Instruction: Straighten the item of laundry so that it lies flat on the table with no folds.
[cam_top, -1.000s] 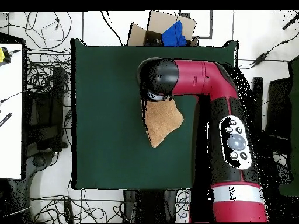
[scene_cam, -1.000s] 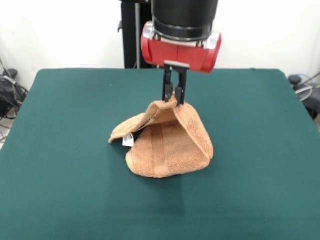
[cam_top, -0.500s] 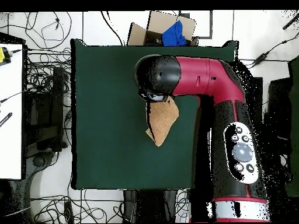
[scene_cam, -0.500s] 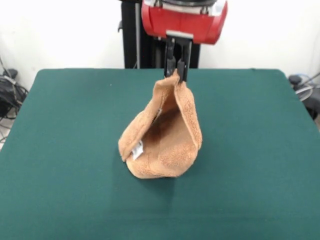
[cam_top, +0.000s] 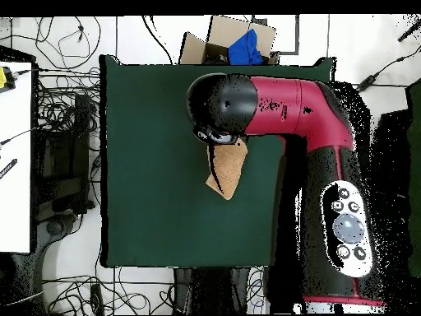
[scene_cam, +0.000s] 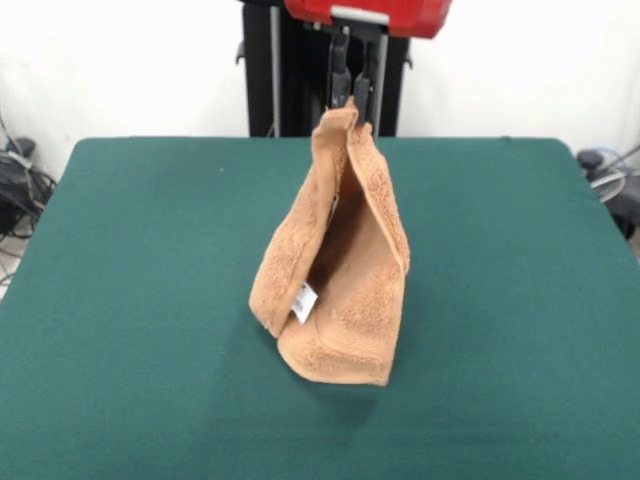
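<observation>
The near part of the table (scene_cam: 120,400) is bare green. A little way in, near the middle, the bottom edge of the towel (scene_cam: 340,270) is at the cloth. It looks as if it just touches the table there, but I cannot be sure. A dark shadow lies right under it.

The towel hangs up from that low edge like a tall tent. It is folded in half, with two sides that hang close together and a dark gap between them. A small white tag (scene_cam: 303,301) hangs on the left side, low down.

At the top, farther back, the gripper (scene_cam: 355,100) pinches the top corner of the towel. Its two thin black fingers (scene_cam: 340,80) are nearly shut, with only the cloth between them. The red part of the arm is just above, at the top edge.

From above, the towel (cam_top: 225,169) shows as a small narrow shape near the middle of the table (cam_top: 140,148), poking out from under the arm's round black end.

I think the step now is lifting the towel so it hangs long and can be laid out. To do it well, the fingers should keep a tight pinch so the corner does not slip. Then the arm could go slowly to one side and down, so the low edge drags and the towel rolls out flat. There is lots of room on every side. The two sides may stick together, so one pull may not open the fold.
</observation>
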### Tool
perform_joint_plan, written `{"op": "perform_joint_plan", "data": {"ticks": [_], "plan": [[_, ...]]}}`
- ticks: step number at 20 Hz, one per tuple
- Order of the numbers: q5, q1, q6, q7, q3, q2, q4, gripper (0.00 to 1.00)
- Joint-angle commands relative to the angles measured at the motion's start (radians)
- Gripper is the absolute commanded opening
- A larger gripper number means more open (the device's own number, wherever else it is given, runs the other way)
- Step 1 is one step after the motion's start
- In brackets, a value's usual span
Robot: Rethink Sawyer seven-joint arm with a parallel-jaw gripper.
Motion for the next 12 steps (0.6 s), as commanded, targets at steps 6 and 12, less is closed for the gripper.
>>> {"op": "perform_joint_plan", "data": {"ticks": [6,12], "plan": [[0.04,-0.023,0.14,0.015,-0.022,-0.06,0.089,0.0],[0.041,-0.034,0.165,0.018,-0.012,-0.06,0.049,0.0]]}}
